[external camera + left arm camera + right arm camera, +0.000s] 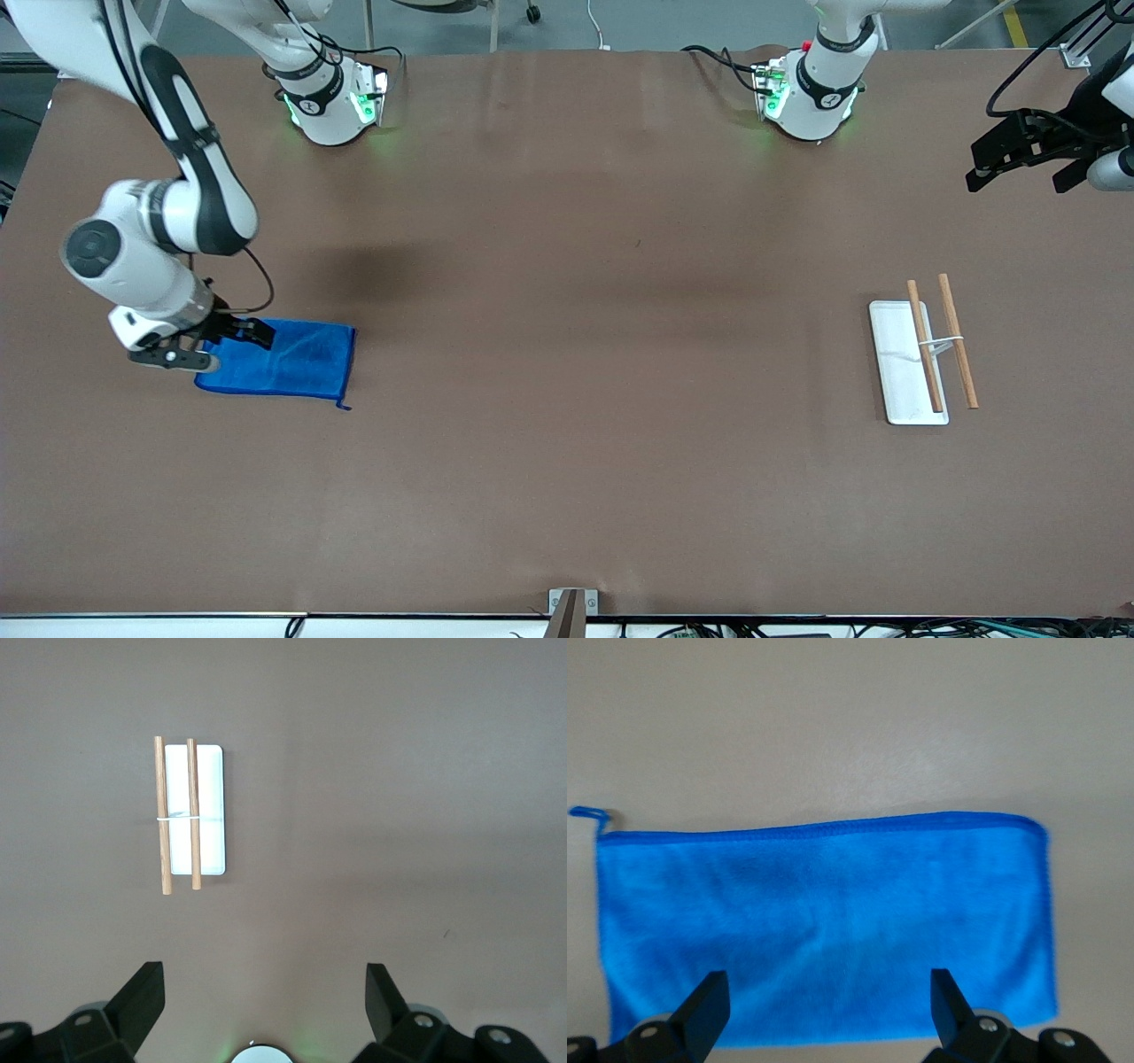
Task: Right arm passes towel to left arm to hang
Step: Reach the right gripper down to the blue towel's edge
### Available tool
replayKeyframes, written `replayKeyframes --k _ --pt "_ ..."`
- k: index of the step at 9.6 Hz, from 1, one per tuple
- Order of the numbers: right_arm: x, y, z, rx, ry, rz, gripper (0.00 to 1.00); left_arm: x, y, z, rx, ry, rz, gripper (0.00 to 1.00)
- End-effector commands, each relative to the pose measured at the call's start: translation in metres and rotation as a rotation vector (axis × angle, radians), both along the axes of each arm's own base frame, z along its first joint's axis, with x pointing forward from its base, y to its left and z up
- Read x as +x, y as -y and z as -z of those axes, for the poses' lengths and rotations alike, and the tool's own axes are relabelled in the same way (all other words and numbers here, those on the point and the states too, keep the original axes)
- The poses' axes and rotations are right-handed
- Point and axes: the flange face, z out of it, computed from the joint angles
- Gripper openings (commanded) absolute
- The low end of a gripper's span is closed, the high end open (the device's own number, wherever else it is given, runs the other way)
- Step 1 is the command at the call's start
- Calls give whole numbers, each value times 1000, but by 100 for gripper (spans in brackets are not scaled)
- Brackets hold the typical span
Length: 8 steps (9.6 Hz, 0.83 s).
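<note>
The right claw [205, 344] is being held fully open, with nothing gripped between its fingers. It is being positioned low over the middle of one long side of the towel [288, 359], the side away from the loop tag. In the right wrist view, both fingertips [709, 1005] are being shown spread wide above the long edge of the towel [824, 926], and no cloth is being pinched.

The towel is being left flat on the table [567, 443], folded into a long blue rectangle. A small loop tag [343, 406] is being shown at the corner nearer to the front camera.

The left claw [1019, 164] is being held fully open and empty. It is being kept raised over the left arm's end of the table, where the left arm is waiting. In the left wrist view, its fingertips [142, 997] are being shown wide apart above the bare table.

A white rack [905, 363] with two wooden rods [959, 341] is being shown on the table at the left arm's end, well apart from the towel. The same rack [205, 811] is being seen in the left wrist view.
</note>
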Motion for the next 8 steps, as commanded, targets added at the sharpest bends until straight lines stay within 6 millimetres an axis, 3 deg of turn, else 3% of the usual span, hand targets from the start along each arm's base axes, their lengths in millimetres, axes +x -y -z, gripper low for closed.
replayKeyframes --k 1,4,6,8 --pt "-2 -1 30 -14 -1 -48 100 8 0 17 10 2 13 100" --pt "-4 4 52 -29 14 -78 100 11 1 21 9 16 13 100" --pt "-5 4 56 -29 8 -78 75 10 2 21 9 13 16 100" --pt "-6 5 66 -27 -1 -75 71 11 2 25 10 4 15 100"
